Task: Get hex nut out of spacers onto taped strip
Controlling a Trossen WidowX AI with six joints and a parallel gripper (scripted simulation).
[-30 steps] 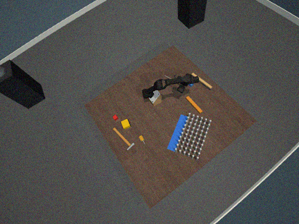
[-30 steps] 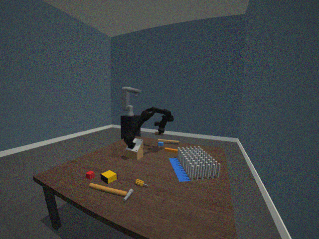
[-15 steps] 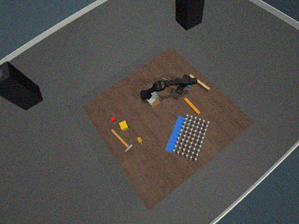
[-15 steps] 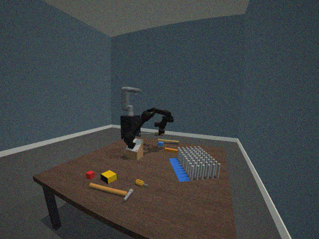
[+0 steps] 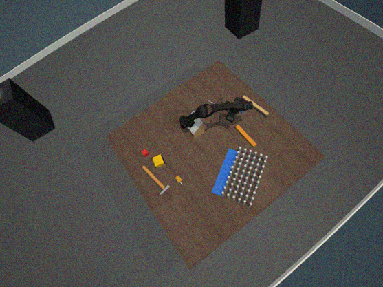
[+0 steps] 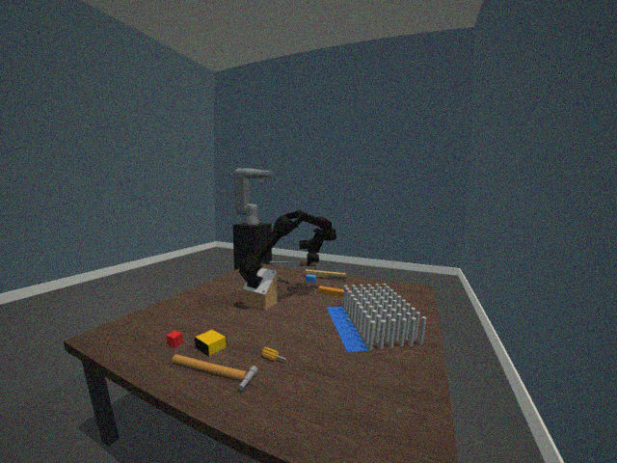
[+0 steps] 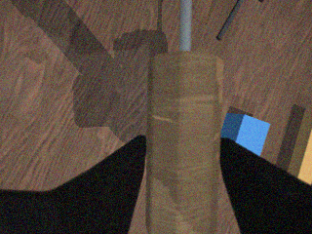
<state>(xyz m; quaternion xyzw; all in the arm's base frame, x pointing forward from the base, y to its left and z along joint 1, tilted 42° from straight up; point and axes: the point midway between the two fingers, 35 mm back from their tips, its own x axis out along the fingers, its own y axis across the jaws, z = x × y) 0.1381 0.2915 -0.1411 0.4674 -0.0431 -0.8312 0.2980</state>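
My gripper (image 6: 310,261) (image 7: 181,143) is shut on the wooden handle (image 7: 184,107) of a tool, held above the table at the back. The tool's thin metal shaft (image 5: 211,102) (image 6: 286,261) (image 7: 185,24) points away from the fingers; its far end is out of the wrist view. The standing metal spacers (image 5: 244,175) (image 6: 381,326) form a dense upright block on the right. The blue taped strip (image 5: 223,172) (image 6: 347,331) lies along their left side. I cannot make out the hex nut in any view.
A blue block (image 6: 310,279) (image 7: 253,134) and a pale wooden bar (image 5: 256,106) (image 6: 325,273) lie near the gripper. A thin dark rod (image 7: 229,19) lies beyond. An orange bar (image 5: 245,135) lies between arm and spacers. A hammer (image 5: 154,177), screwdriver (image 5: 178,179), yellow block (image 5: 157,160) and red cube (image 5: 145,152) lie left.
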